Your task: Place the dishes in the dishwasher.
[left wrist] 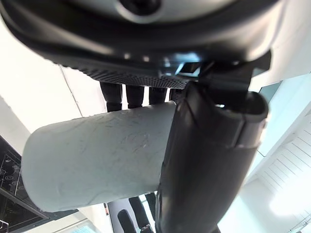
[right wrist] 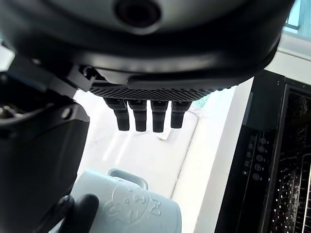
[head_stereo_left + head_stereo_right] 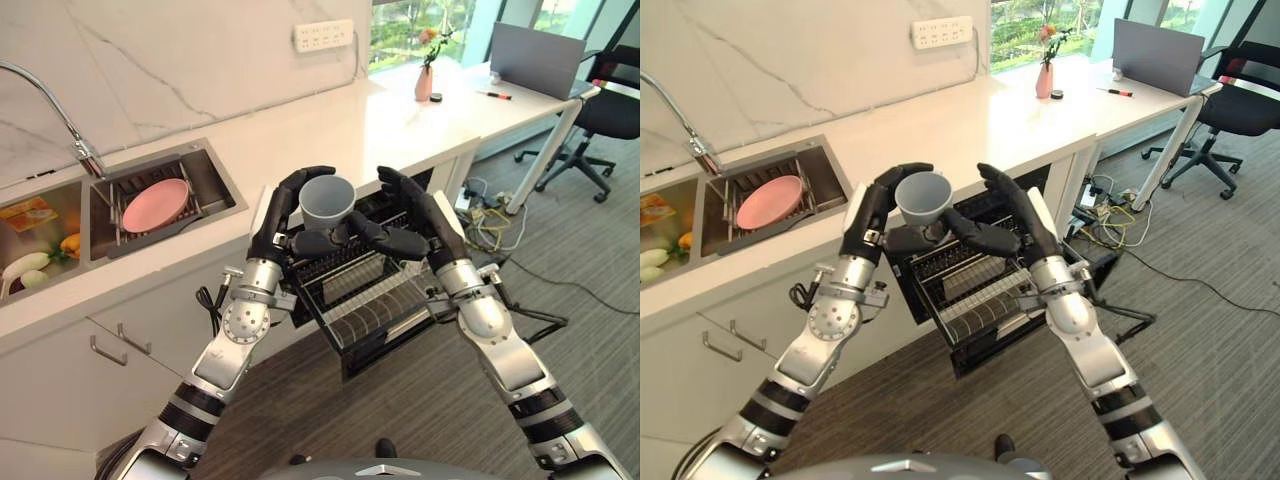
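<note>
Left wrist view: your left hand [image 3: 290, 205] curls round the mug [image 3: 327, 201]. Right hand [image 3: 405, 215], fingers relaxed, just beside. Rack [image 3: 365, 290] below looks unloaded; pink plate [image 3: 155, 204] waits in the sink [image 3: 215, 170].

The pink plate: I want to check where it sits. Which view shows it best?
The left eye view: the pink plate leans in a rack inside the sink, unobstructed. The right eye view shows the same from a slightly different angle. The wrist views show the grey cup held by the left hand.

wall [image 3: 180, 60] – white marble | floor [image 3: 590, 330] – grey striped carpet | desk [image 3: 520, 95], office chair [image 3: 610, 110] by window [image 3: 420, 20]
</note>
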Controlling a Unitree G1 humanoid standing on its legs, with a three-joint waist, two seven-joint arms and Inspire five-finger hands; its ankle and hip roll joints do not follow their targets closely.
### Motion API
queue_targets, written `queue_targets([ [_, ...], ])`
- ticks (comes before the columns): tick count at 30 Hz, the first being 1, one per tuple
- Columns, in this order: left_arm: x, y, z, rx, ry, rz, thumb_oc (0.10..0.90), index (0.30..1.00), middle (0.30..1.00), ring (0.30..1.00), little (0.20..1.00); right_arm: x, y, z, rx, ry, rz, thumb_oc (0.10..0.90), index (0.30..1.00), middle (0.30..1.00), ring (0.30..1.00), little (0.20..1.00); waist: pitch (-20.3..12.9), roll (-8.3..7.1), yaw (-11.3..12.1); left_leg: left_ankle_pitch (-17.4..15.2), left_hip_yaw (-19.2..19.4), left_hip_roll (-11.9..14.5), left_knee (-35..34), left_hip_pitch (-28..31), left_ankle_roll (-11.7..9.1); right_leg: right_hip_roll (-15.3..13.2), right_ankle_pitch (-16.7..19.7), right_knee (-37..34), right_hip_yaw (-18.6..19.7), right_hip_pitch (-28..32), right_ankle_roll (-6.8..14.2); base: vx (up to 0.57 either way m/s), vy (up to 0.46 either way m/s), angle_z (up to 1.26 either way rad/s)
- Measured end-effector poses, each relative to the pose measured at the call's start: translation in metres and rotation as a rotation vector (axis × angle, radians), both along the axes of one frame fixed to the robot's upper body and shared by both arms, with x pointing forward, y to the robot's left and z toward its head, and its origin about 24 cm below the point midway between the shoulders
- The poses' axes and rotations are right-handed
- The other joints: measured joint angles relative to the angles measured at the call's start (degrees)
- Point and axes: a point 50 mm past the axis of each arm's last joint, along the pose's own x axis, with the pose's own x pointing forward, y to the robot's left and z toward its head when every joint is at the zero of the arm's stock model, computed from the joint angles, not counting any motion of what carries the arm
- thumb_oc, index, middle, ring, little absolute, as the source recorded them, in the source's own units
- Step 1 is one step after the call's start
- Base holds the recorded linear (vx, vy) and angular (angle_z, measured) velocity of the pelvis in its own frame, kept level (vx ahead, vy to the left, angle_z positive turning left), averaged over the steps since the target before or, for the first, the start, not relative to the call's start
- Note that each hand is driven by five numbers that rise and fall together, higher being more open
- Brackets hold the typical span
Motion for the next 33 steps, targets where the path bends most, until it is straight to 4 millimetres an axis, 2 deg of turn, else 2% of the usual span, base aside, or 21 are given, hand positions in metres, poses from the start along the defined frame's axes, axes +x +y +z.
queue_targets([
  [13,0.002,0.001,0.001,0.009,0.001,0.007,0.400,0.300,0.300,0.300,0.300,0.000,0.000,0.000,-0.031,-0.007,-0.008,0.800,0.900,0.900,0.900,0.900,0.04,-0.06,0.08,0.03,0.03,-0.08,0.01,0.16,0.02,-0.09,0.01,-0.02,0.00,0.08,0.00,0.00,0.000,0.00],
  [17,0.007,0.010,0.013,0.082,-0.058,0.038,0.400,0.300,0.300,0.300,0.300,0.001,-0.002,0.001,-0.037,-0.005,-0.004,0.800,0.900,0.900,0.900,0.900,0.05,-0.04,-0.14,0.03,0.28,-0.09,0.00,0.35,0.04,-0.12,0.05,0.05,0.23,0.16,0.05,0.00,0.002,-0.01],
  [24,0.011,0.040,0.028,0.008,-0.131,0.228,0.400,0.300,0.300,0.300,0.300,0.002,-0.013,-0.001,-0.088,0.014,-0.006,0.800,0.900,0.900,0.900,0.900,0.09,0.02,-0.16,0.03,0.44,-0.10,0.00,0.45,0.04,-0.12,0.11,0.00,0.42,0.18,0.14,0.00,0.000,0.00],
  [29,0.011,0.039,0.028,-0.001,-0.132,0.227,0.400,0.300,0.300,0.300,0.300,0.002,-0.012,-0.002,-0.093,0.020,0.007,0.800,0.900,0.900,0.900,0.900,0.09,0.02,0.10,0.03,0.45,-0.10,0.01,0.47,0.04,-0.12,0.13,-0.02,0.43,0.22,0.17,0.00,0.000,0.00],
  [33,0.011,0.029,0.025,-0.010,-0.113,0.181,0.400,0.300,0.300,0.300,0.300,0.001,-0.008,-0.003,-0.094,0.022,0.017,0.800,0.900,0.900,0.900,0.900,0.11,0.05,0.19,0.04,0.46,-0.10,0.01,0.48,0.05,-0.13,0.14,-0.03,0.43,0.23,0.19,0.00,0.000,0.00],
])
